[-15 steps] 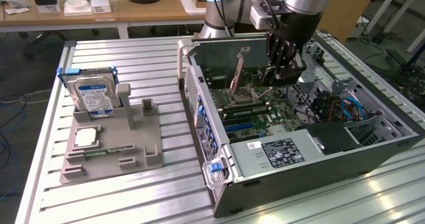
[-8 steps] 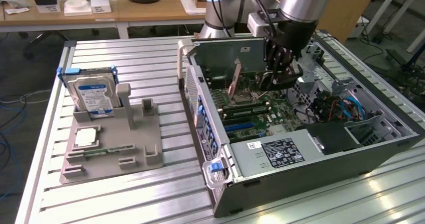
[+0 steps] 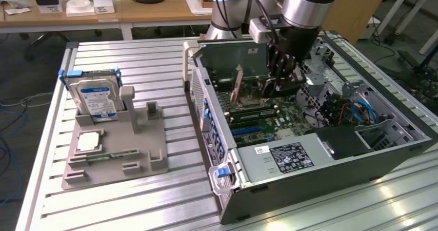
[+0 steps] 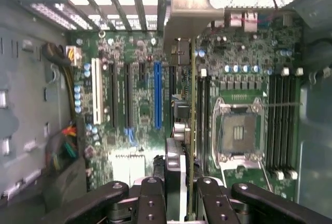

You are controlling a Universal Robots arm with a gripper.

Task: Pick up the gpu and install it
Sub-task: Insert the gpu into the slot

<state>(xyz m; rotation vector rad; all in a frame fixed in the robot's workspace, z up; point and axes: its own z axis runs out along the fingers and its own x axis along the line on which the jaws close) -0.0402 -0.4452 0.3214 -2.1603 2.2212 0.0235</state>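
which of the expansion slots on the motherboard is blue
The long slot second from the gpu: it alone is blue. The rest are black, bar the white one at the far end.

Robotics lab, slatted aluminium workbench [image 3: 137, 61], opened computer case [image 3: 329, 174], robot arm [image 3: 308, 5], cluttered wooden desks [image 3: 157, 13], floor cables [image 3: 10, 108]

Counter: holder at one side, open case at the other
On the counter [image 3: 137, 56], the holder [image 3: 116, 154] sits at the exterior view's left with a drive [image 3: 96, 97] upright in it, and the case [image 3: 329, 154] lies at the right. Inside the case, the gpu [image 4: 193, 105] stands on edge in the claw [image 4: 179, 200], above the board [image 4: 140, 125].
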